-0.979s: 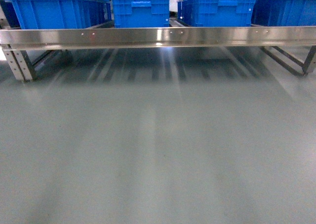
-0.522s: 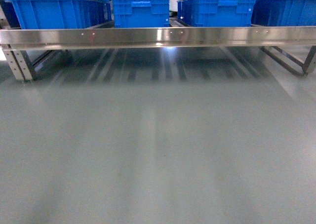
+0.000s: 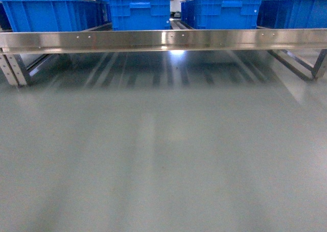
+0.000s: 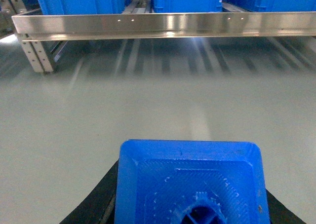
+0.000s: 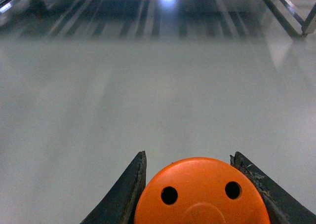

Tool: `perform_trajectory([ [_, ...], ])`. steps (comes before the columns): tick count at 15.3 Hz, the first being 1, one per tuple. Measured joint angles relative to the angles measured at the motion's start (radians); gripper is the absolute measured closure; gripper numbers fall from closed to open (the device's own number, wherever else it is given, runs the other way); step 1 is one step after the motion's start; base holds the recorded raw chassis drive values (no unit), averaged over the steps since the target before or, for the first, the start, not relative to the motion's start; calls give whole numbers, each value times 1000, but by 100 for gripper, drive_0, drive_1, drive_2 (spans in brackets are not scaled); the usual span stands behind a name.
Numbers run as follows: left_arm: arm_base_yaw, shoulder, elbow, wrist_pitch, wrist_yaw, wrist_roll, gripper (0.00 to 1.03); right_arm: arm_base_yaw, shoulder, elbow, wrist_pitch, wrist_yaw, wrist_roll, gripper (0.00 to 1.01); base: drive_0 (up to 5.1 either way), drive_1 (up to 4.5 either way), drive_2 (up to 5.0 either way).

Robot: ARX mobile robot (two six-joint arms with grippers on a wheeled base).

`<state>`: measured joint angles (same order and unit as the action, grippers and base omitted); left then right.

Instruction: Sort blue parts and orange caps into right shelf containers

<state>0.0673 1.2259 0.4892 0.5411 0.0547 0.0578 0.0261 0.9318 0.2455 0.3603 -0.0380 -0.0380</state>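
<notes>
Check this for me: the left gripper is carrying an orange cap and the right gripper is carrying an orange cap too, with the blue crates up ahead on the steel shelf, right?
Not quite. The left gripper is carrying a blue part, not an orange cap; the left wrist view shows it. The right gripper does hold an orange cap, and the blue crates do sit ahead on the steel shelf.

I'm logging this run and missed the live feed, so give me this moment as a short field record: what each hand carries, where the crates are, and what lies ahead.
left hand: shut on a blue part, seen only by the left wrist camera
right hand: shut on an orange cap, two holes in its flat top
blue crates: in a row on the shelf, behind the steel rail
floor: grey, between robot and shelf
hands in head view: not visible
</notes>
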Motion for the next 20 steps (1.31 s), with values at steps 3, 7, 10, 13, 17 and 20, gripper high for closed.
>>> perform_trajectory([
  [3, 0, 0, 0, 3, 1, 0, 59, 0, 0, 0, 1, 0, 0, 58, 303, 186, -498],
  [7, -5, 0, 0, 0, 5, 0, 59, 0, 0, 0, -1, 4, 0, 58, 81, 358, -419],
  [10, -5, 0, 0, -2, 4, 0, 59, 0, 1, 0, 2, 4, 0, 58, 14, 436, -408],
  [13, -5, 0, 0, 0, 5, 0, 59, 0, 0, 0, 0, 4, 0, 58, 0, 424, -424],
  [17, -5, 0, 0, -2, 2, 0, 59, 0, 2, 0, -1, 3, 0, 58, -3, 421, -427],
  [20, -5, 0, 0, -1, 2, 0, 59, 0, 0, 0, 1, 3, 0, 58, 2, 422, -418],
])
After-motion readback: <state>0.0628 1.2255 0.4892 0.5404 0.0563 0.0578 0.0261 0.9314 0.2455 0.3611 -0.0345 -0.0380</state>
